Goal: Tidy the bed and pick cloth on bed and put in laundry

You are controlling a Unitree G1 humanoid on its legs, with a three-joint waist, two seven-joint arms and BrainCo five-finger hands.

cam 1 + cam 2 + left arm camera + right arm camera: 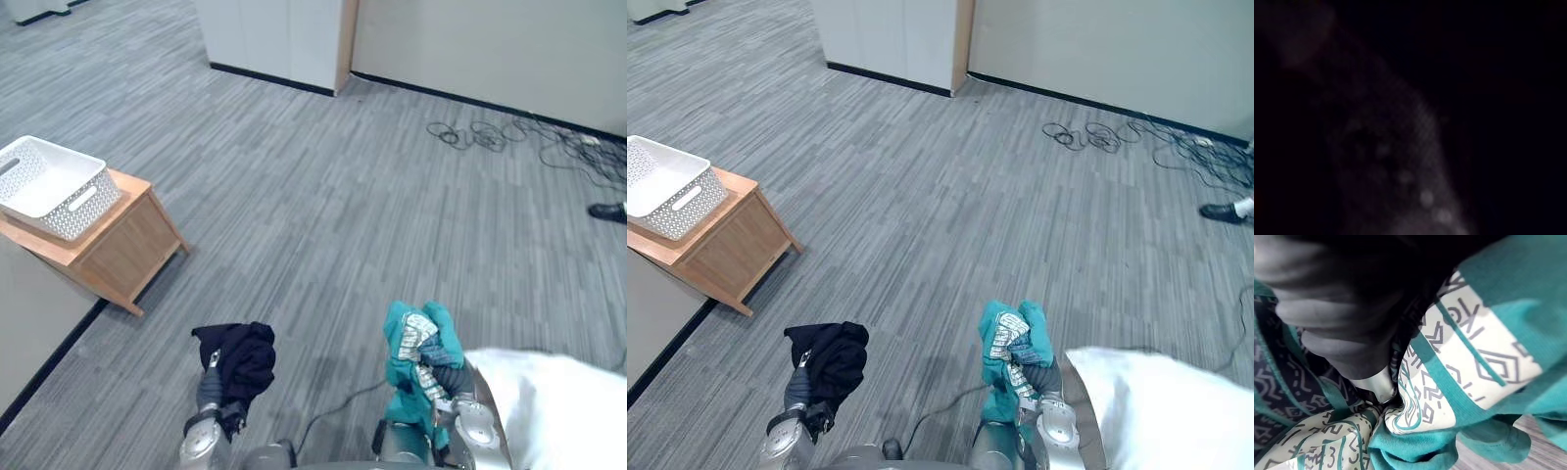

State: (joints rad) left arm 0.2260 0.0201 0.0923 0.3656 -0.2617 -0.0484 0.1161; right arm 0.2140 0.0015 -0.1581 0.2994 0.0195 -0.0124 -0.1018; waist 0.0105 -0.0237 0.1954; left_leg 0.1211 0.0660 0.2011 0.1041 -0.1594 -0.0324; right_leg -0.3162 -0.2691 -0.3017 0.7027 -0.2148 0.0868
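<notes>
Right hand (pixel 443 377) has its fingers curled into a bunched teal patterned cloth (pixel 416 338), which is held up above the hand. White bedding (pixel 558 411) is just to its right. Left hand (pixel 208 390) is over a black cloth (pixel 240 357), fingers partly buried in it, so can't tell the grip. White basket (pixel 78 211) sits on a wooden side table (pixel 127 250), well ahead-left of the left hand, with grey carpet between. Cables (pixel 519 137) and a person's shoe (pixel 607 211) are far ahead-right.

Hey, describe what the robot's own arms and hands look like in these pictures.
The left arm and right arm are silver-grey with rounded casings. The left hand and right hand each wear a dark ribbed cover over the back and wrist. In the right wrist view that cover shows soft grey ridges, with a silver finger beside it.
</notes>
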